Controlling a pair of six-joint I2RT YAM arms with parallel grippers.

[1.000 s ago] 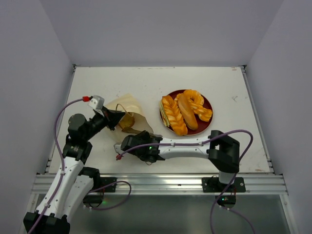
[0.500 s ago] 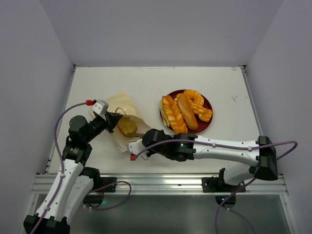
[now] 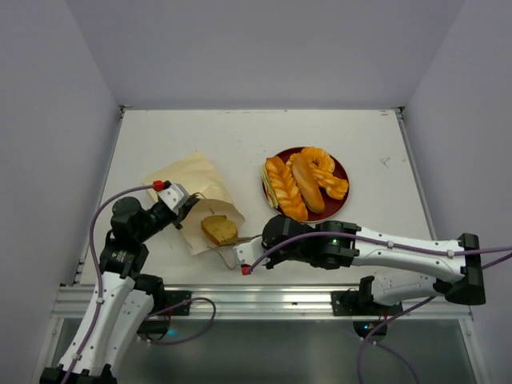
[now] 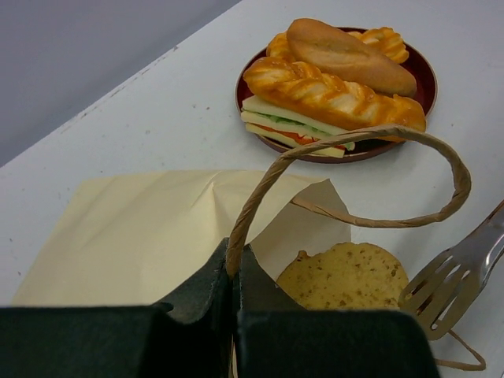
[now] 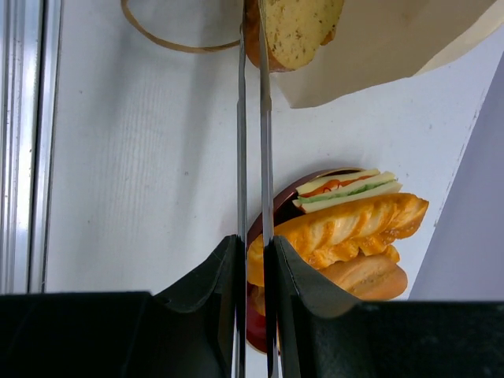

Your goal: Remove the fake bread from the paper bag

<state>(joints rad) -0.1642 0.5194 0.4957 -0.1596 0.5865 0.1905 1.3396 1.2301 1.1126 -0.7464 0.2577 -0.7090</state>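
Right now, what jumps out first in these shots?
The red plate right of centre, heaped with glossy toy bread. Next, the paper bag lying flat at the left, with a round brown slice at its mouth and metal tongs from the right tool at its edge. The left tool pinches the bag's handle.

Metal tongs (image 5: 264,142) against round slice (image 5: 299,27)

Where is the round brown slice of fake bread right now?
In the top view, the round brown slice is held in the tongs at the paper bag mouth, toward the table's front edge, left of the red plate.
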